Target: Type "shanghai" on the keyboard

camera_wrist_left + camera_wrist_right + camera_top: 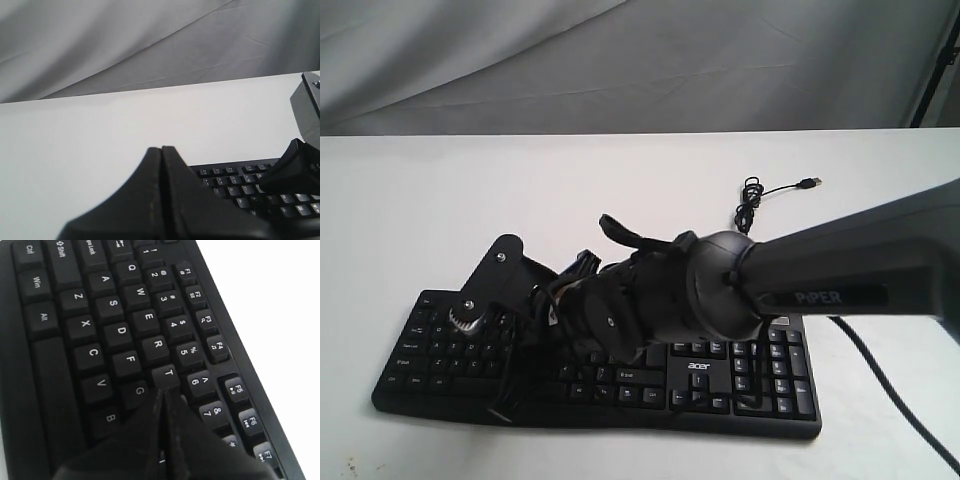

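Observation:
The black keyboard [740,385] with a white acer logo lies along the table's front edge. My right arm [840,260] reaches across it from the right, and its dark wrist parts cover the middle keys. In the right wrist view the right gripper [162,391] is shut and empty, its tip at the edge of the T key [166,375], beside G [139,390]. The keys beneath it are hidden. The left gripper [161,148] is also shut and empty, held well above the table. I cannot pick it out in the exterior view.
The keyboard's thin USB cable [750,205] is coiled on the white table [570,180] behind it, plug [810,183] to the right. A thicker black cable [890,390] runs off at the front right. Grey cloth [620,60] hangs behind the table.

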You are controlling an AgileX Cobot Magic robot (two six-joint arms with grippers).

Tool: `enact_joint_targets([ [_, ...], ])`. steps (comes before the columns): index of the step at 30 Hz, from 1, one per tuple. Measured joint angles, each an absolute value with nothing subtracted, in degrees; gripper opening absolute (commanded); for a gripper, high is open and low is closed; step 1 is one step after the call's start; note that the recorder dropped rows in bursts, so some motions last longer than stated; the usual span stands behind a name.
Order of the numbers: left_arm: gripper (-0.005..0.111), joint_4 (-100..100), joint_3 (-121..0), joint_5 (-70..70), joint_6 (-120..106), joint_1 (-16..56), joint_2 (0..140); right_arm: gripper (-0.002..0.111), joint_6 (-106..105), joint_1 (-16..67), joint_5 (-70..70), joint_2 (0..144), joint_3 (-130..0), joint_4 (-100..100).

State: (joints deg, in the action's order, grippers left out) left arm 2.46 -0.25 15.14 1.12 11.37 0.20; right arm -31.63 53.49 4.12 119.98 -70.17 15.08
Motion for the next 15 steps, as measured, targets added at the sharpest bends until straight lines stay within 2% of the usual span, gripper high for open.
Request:
enact_joint_targets([
  [15, 0.000, 2.5, -0.2, 15.1, 1.1, 11.4, 0.2, 0.000, -31.6, 53.5, 3.5, 120.9, -70.2, 15.2],
])
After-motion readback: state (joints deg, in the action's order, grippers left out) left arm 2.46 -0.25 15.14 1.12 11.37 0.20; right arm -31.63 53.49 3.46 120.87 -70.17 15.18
